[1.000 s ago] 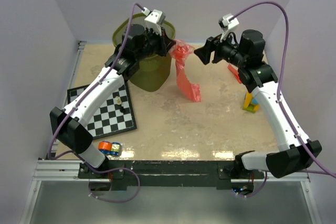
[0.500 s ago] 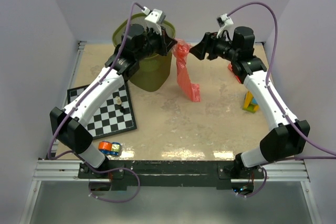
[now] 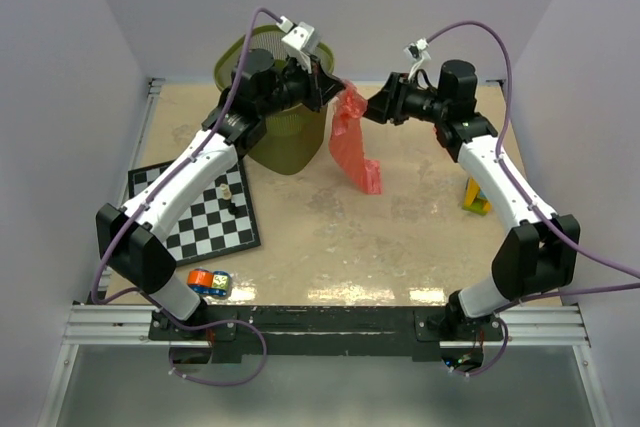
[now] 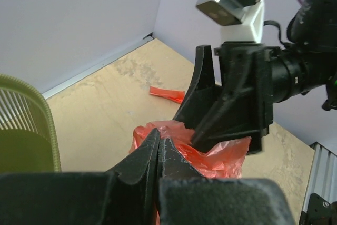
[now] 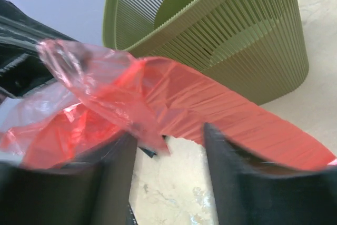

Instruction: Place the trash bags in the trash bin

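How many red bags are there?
2. A big red bag hangs from the left gripper beside the bin; a small red strip lies flat on the table. More may be hidden.

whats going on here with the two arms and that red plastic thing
Two robot arms are working on a red trash bag. The left hand is shut on the bag's top, holding it up beside the green trash bin. The right hand is at the top of the bag too, fingers apart around the film. The bag is not in the bin yet. A second small red strip lies on the table behind.
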